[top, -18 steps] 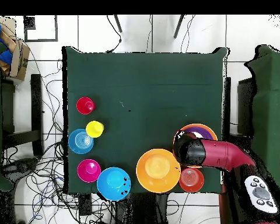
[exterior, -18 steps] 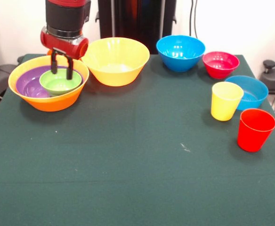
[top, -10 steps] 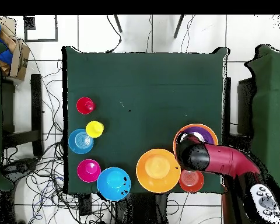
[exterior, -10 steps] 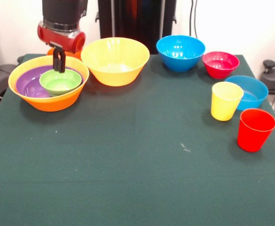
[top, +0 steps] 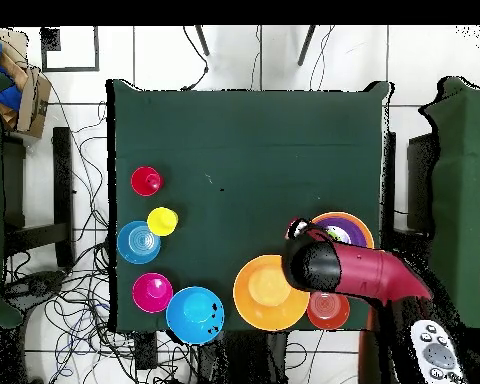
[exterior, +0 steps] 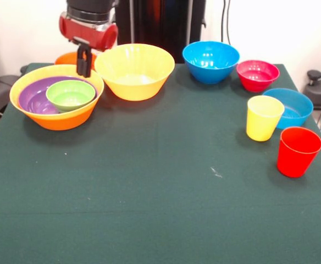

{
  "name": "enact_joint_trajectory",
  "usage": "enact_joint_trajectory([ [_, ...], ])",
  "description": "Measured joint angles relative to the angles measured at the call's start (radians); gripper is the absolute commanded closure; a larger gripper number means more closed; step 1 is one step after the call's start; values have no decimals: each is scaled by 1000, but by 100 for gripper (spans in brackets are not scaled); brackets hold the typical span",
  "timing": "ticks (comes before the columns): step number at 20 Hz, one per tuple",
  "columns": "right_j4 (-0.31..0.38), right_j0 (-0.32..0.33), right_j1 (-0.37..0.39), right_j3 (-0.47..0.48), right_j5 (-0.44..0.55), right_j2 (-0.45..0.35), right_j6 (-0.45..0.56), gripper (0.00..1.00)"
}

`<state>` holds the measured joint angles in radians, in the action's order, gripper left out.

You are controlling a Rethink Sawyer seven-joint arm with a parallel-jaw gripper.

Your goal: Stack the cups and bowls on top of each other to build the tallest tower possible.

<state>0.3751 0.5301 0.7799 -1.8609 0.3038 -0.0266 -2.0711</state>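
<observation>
The tower is a large yellow-orange bowl [exterior: 56, 113] at the table's left, holding a purple bowl [exterior: 33, 98] with a small green bowl [exterior: 71, 94] nested in it. In the overhead view the tower [top: 352, 228] is partly hidden under the arm [top: 344, 272]. My gripper [exterior: 83, 71] hangs empty above the tower's far right rim with its fingers together, beside a second large yellow-orange bowl [exterior: 134, 70]. A small orange bowl [exterior: 70, 57] sits behind it. At the right stand two blue bowls [exterior: 210, 60] [exterior: 291, 107], a pink-red bowl [exterior: 257, 75], a yellow cup [exterior: 264, 117] and a red cup [exterior: 298, 151].
The green table [exterior: 149, 192] stretches toward the camera. In the overhead view, cables lie on the floor around the table, and a cardboard box [top: 24, 95] stands at the upper left.
My gripper let go of the green bowl's rim, rose and closed. It then moved right in the front view, toward the gap between the tower and the second large bowl.
</observation>
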Motion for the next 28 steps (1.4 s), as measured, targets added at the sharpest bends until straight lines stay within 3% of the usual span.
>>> enact_joint_trajectory([
  [14, -145, -128, 9, -2, -2, 89, 0, 100],
  [28, -273, -271, -36, -2, -46, 204, -43, 100],
])
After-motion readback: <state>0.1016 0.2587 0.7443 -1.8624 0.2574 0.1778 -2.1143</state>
